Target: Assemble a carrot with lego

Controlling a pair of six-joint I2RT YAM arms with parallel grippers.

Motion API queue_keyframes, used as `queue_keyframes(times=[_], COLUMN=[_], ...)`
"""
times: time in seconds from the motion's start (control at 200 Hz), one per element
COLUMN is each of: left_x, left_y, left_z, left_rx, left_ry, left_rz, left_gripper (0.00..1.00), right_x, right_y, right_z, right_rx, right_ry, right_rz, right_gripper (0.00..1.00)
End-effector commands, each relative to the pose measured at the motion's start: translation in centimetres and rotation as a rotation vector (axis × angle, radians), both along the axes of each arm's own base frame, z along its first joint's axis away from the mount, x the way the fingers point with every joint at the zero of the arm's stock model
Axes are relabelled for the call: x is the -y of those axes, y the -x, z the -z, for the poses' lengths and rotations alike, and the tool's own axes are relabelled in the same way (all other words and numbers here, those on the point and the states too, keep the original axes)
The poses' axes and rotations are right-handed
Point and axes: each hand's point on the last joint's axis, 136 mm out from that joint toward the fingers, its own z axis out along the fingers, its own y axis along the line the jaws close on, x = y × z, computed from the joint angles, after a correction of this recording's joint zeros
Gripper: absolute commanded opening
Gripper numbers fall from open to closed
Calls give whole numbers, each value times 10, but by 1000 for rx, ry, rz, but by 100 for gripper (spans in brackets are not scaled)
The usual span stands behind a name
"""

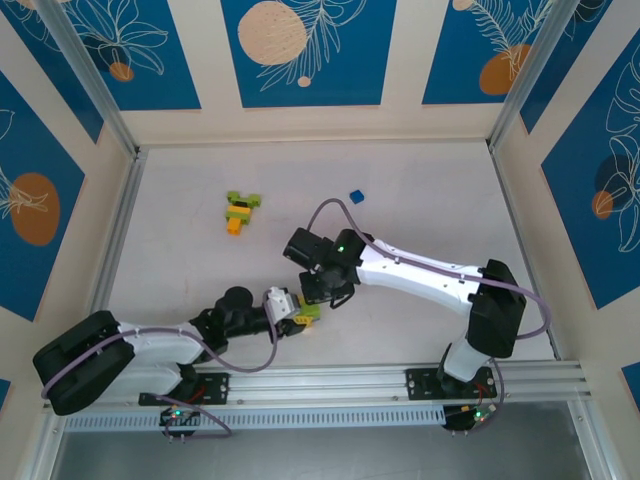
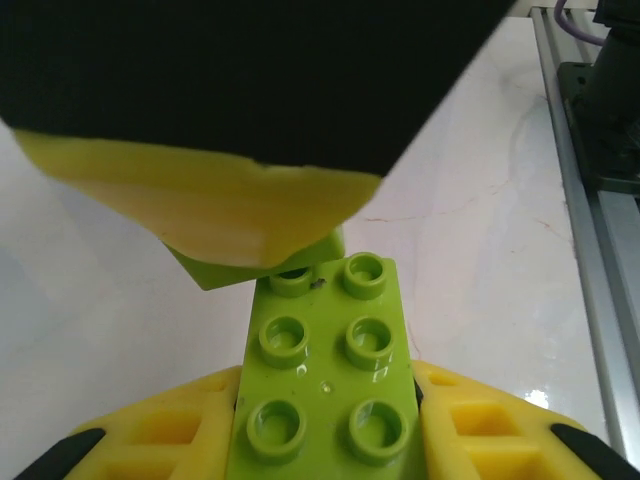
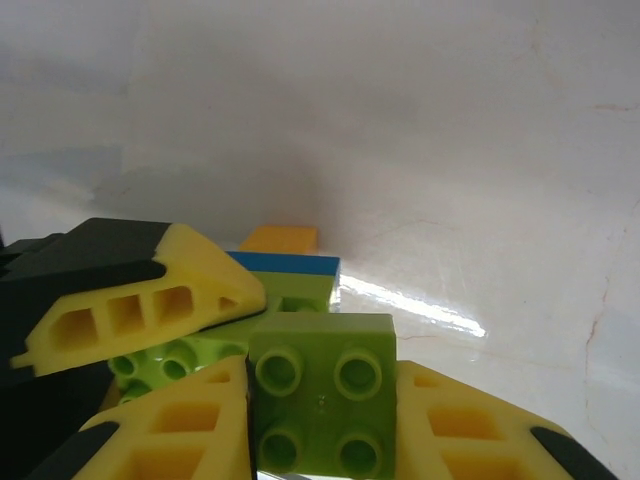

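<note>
My left gripper (image 1: pixel 296 312) is shut on a lime green two-by-three lego brick (image 2: pixel 325 350), which sits between its yellow fingers (image 2: pixel 160 430). My right gripper (image 1: pixel 318 293) is shut on a lime two-by-two brick (image 3: pixel 320 385). The two grippers meet near the table's front middle. In the left wrist view the two-by-two brick (image 2: pixel 215 268) overlaps the far end of the long brick. In the right wrist view a blue layer (image 3: pixel 285 263) and an orange piece (image 3: pixel 280 238) show behind the held bricks. What they are joined to is hidden.
A small pile of lime and orange bricks (image 1: pixel 240 211) lies at the back left of the table. A single blue brick (image 1: pixel 355 195) lies at the back centre. The metal rail (image 1: pixel 320 378) runs along the near edge.
</note>
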Motion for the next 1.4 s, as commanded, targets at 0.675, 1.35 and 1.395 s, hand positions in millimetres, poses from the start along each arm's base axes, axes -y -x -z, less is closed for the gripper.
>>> queue_keyframes(times=[0.675,1.35,1.395], left_x=[-2,-4,-4], left_y=[-13,-16,-16], left_z=[30,30,31], left_rx=[-10,-67,-70], left_ry=[-118,-82,-83], left_rz=[-47,-43,-40], left_gripper=[31,30,30], right_x=[23,36,36], right_y=[7,16,17], right_z=[9,47,51], right_rx=[38,4,3], right_ry=[2,47,55], right_rz=[-6,-26,-34], right_gripper=[27,27,27])
